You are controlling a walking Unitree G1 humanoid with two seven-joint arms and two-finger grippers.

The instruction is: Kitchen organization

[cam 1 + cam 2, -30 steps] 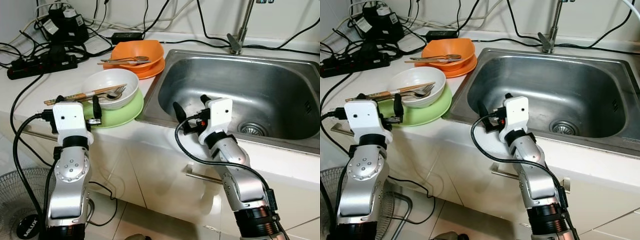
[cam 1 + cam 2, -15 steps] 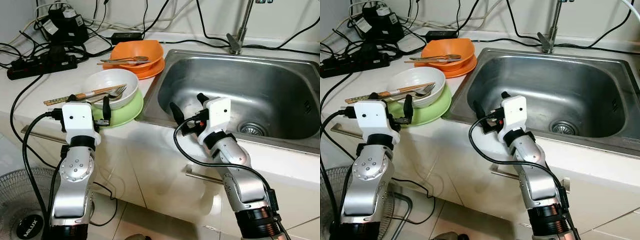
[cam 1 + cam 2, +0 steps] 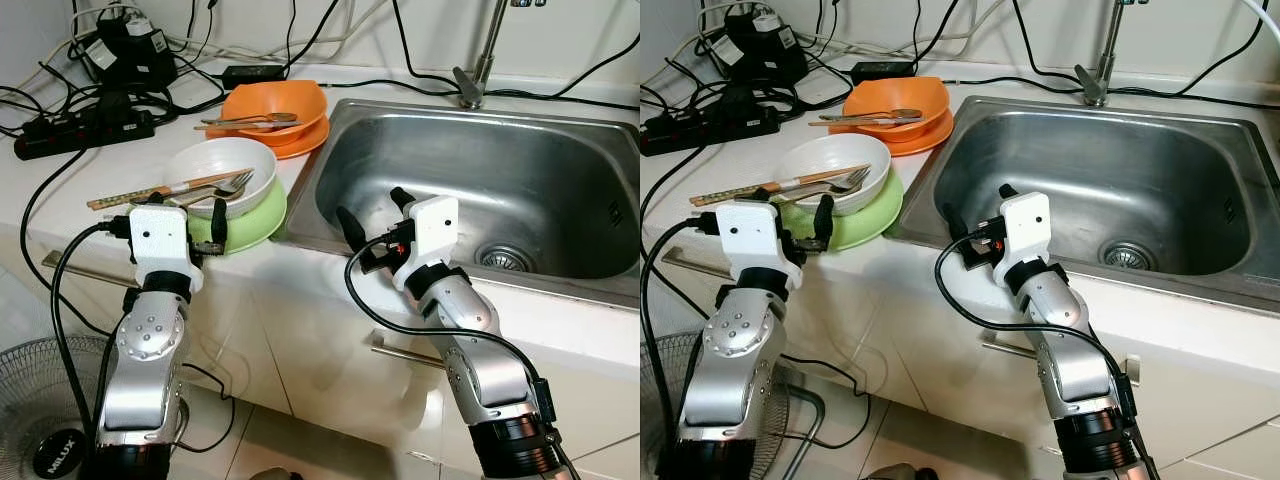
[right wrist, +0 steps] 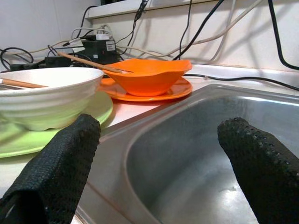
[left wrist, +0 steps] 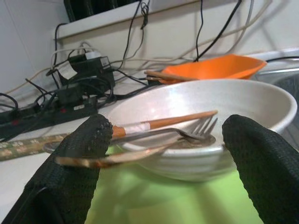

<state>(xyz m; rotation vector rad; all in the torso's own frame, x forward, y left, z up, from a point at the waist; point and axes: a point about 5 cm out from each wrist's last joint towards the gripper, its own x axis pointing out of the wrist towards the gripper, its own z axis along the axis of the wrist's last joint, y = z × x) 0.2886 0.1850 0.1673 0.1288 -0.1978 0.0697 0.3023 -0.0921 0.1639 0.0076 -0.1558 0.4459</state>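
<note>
In the centre-left of the head views we see a white ceramic bowl (image 3: 224, 170) sitting on a pale green round plate (image 3: 258, 222), on the white countertop (image 3: 120, 165) just left of the stainless steel sink (image 3: 520, 180). A pair of wooden chopsticks (image 3: 150, 190) and a metal fork (image 3: 228, 186) lie across the bowl's rim. Toward the upper middle, an orange bowl (image 3: 280, 102) rests on an orange plate (image 3: 302, 140), with cutlery laid over it. Black cables and a power strip (image 3: 80, 130) crowd the upper left.

Our left gripper (image 3: 185, 208) hangs at the near edge of the green plate, its fingers (image 5: 77, 154) spread wide with a spoon's handle between them, not gripped. Our right gripper (image 3: 372, 213) hovers over the sink's front-left rim, likewise spread and holding nothing.
</note>
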